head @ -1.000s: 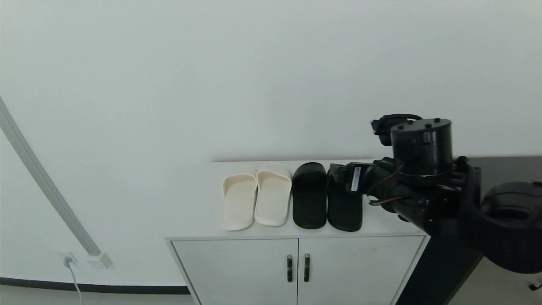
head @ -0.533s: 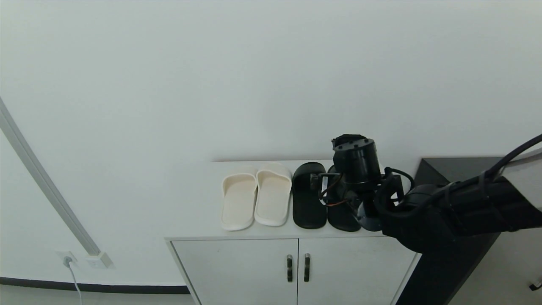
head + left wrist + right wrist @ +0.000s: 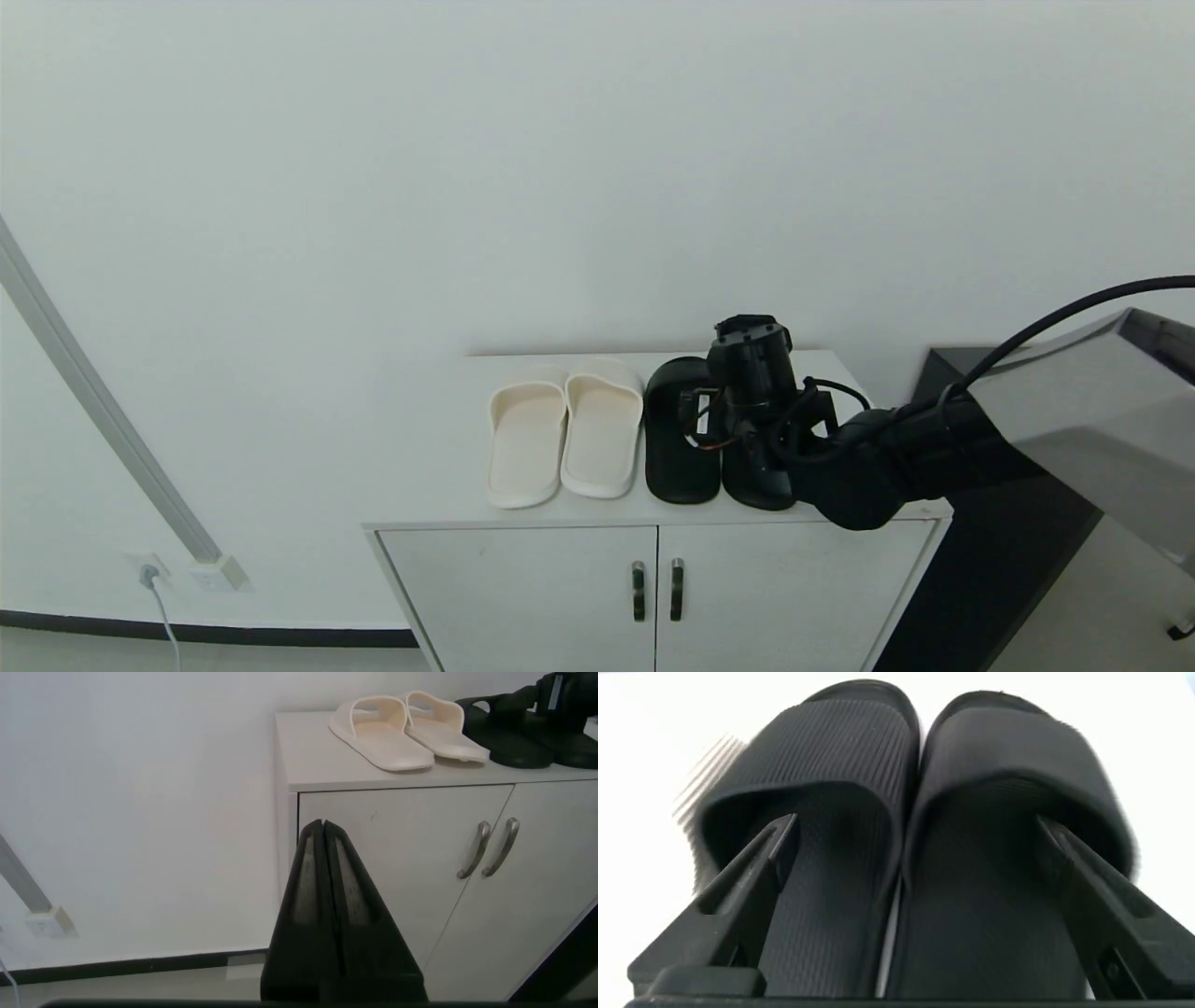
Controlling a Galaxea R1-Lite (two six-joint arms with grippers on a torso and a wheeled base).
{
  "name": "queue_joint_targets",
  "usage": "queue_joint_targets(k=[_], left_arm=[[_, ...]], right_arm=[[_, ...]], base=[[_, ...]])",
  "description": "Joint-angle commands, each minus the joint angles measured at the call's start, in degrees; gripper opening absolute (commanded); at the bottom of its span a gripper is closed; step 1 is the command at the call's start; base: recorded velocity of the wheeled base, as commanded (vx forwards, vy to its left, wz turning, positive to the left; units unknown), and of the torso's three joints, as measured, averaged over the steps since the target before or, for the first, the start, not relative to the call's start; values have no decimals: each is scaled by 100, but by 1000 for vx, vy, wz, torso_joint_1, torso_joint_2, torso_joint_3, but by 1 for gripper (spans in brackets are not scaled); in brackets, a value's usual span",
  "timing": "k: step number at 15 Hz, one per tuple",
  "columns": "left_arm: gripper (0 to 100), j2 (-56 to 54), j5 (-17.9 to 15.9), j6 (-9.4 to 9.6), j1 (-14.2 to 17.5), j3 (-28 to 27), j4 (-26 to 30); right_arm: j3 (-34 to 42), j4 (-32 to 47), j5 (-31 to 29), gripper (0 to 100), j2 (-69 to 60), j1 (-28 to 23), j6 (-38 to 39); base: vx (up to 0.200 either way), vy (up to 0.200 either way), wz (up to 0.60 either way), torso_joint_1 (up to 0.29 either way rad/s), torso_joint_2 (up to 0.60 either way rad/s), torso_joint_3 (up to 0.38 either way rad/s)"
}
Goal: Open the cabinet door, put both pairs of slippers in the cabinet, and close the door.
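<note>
White cabinet top [image 3: 429, 504], centre frame: black slippers [image 3: 680, 457] lie side by side, toes toward the wall. Right claw [image 3: 915, 826] spread wide over both, at the straps. Left claw [image 3: 323, 826] closed, empty.

Plain white wall [image 3: 467, 140], grey cable duct [image 3: 93, 401], wall socket [image 3: 147, 569], black skirting [image 3: 187, 627]

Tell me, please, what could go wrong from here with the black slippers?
1. The cabinet doors are both shut, so a lifted pair would have nowhere to go yet.
2. The right tool is open, one finger at the strap of each of the black slippers; closing may grip unevenly and drop one.
3. The cream slippers lie right beside them and could get nudged.
</note>
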Motion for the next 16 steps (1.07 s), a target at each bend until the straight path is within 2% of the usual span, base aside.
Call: queue_joint_targets(k=[1, 7, 12, 13, 16], left_arm=[[0, 7, 1, -1, 1, -1, -1], [0, 7, 1, -1, 1, -1, -1], [0, 7, 1, -1, 1, -1, -1], [0, 7, 1, -1, 1, -1, -1], [0, 7, 1, -1, 1, -1, -1]], right_arm=[[-286, 2, 1, 100, 324, -33, 0], [-963, 10, 1, 100, 799, -279, -36], [-1042, 10, 1, 100, 825, -279, -62], [-1042, 10, 1, 0, 825, -279, -62], [-1015, 19, -8, 0, 817, -279, -62]], base=[[0, 0, 0, 0, 0, 0], [0, 0, 0, 0, 0, 0], [0, 0, 0, 0, 0, 0], [0, 0, 0, 0, 0, 0], [0, 0, 0, 0, 0, 0]])
